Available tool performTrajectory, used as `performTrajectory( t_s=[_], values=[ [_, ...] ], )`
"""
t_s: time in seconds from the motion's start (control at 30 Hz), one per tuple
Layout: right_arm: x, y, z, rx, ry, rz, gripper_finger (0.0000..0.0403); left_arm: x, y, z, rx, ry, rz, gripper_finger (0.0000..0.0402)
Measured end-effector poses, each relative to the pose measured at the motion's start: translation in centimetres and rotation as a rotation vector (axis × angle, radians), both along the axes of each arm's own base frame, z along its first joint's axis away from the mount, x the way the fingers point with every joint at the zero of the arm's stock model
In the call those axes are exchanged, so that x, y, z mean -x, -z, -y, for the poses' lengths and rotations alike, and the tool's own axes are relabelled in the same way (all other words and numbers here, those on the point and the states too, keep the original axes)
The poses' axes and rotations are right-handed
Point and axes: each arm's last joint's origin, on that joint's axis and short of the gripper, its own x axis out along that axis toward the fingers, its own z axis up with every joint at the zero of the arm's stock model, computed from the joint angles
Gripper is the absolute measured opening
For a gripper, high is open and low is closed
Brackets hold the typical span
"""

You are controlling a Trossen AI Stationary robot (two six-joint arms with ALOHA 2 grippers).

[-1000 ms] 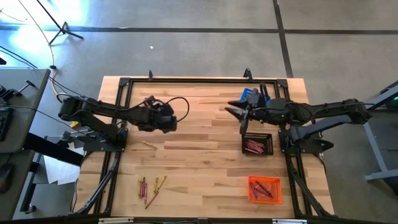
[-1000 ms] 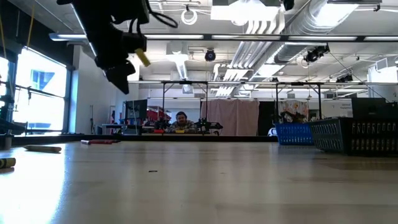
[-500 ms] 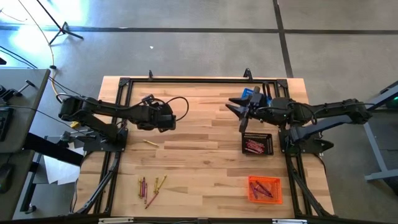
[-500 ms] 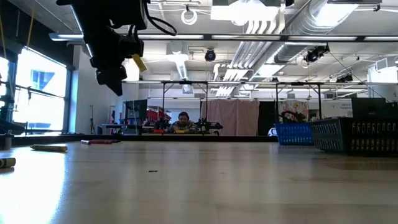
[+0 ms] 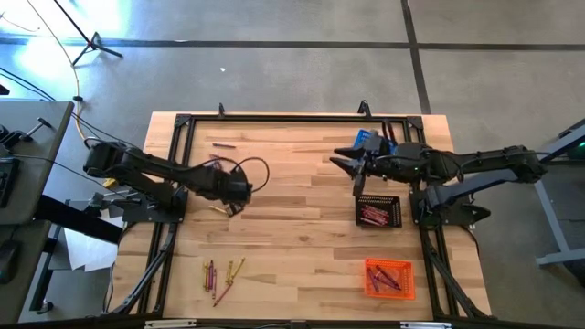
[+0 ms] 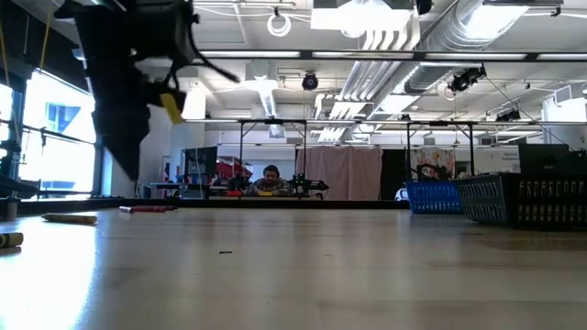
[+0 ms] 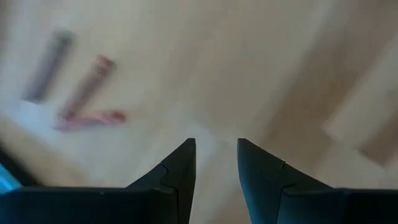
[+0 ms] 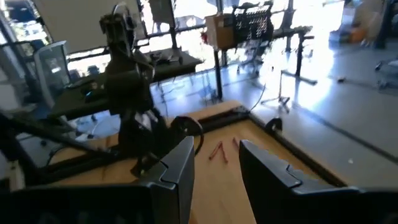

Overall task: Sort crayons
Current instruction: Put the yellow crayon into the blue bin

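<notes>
Toward the left side of the worktop [image 5: 302, 233], about midway between its far and near edges, the left gripper [image 5: 239, 193] hangs low over a lone yellow crayon [image 5: 218, 210] lying flat on the wood; its wrist view shows the two dark fingers [image 7: 180, 168] a little apart with only bare wood between them, gripping nothing. More crayons lie elsewhere: a loose cluster [image 5: 222, 273] of yellow, red and purple sticks near the front-left corner, and one dark and two reddish crayons toward the far-left part. Sorted ones already fill the black basket [image 5: 378, 210] and the orange basket [image 5: 389, 279] along the right side. The right gripper [image 5: 351, 168] waits above the worktop beside the blue basket [image 5: 370, 140], fingers parted and empty. A crayon should handle as a light, stiff, waxy stick: slick enough to roll or skid away under a glancing touch, and liable to snap under a hard squeeze. The safest hold is probably across its middle, fingers straddling its width and closing gently.
</notes>
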Motion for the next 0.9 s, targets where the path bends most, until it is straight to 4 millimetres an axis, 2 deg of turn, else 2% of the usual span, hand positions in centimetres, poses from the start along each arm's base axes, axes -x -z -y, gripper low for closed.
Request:
performTrajectory(
  t_s=[0.17, 0.37, 0.5, 0.67, 0.9],
  values=[
    [0.0, 1.4, 0.6, -0.085, -0.023, -0.113, 0.0113, 1.6, 2.1, 1.1, 0.081, 0.044, -0.081, 0.0103],
    [-0.7, 3.2, 1.5, -0.08, 0.036, -0.256, 0.0113, 2.4, 3.3, 1.7, 0.124, 0.249, -0.161, 0.0103],
    [-1.4, 4.1, 2.1, -0.084, 0.058, -0.306, 0.0113, 2.2, 3.4, 2.0, 0.215, 0.312, -0.152, 0.0103],
    [-1.8, 4.9, 3.0, -0.082, 0.084, -0.357, 0.0113, 2.2, 3.4, 2.4, 0.242, 0.343, -0.153, 0.0103],
    [-1.8, 5.1, 3.7, -0.084, 0.11, -0.38, 0.0113, 2.2, 3.4, 2.9, 0.305, 0.394, -0.151, 0.0103]
  ],
)
